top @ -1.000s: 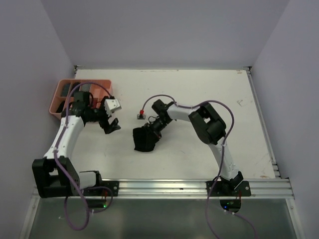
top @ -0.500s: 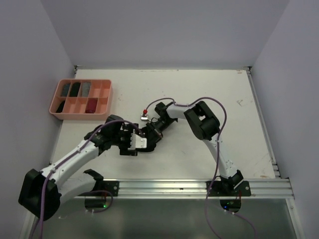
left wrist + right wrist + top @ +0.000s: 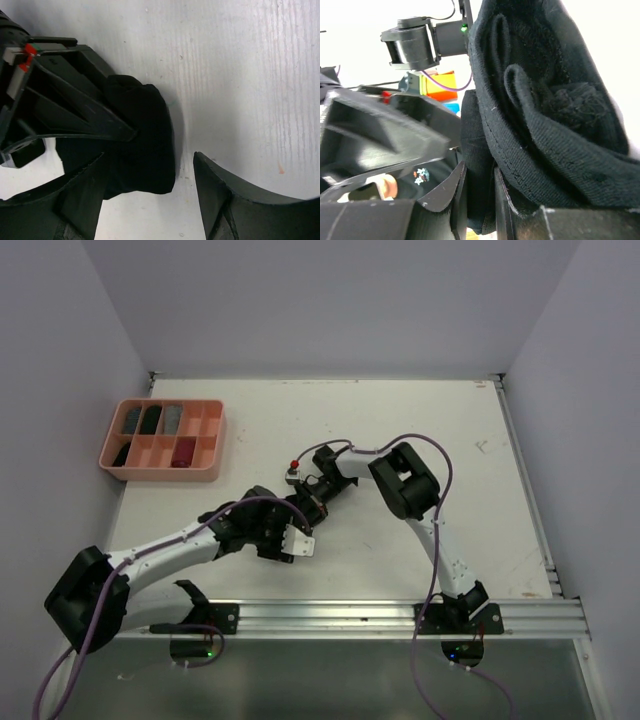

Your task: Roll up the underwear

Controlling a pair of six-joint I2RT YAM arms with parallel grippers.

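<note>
Pink tray (well apart from black underwear)

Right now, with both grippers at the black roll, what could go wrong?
1. The left gripper stands open astride the black underwear, close beside the right gripper clamped on it; closing may strike that gripper.
2. Loose folds show in the roll; a shallow pinch could let it unravel at handover.
</note>
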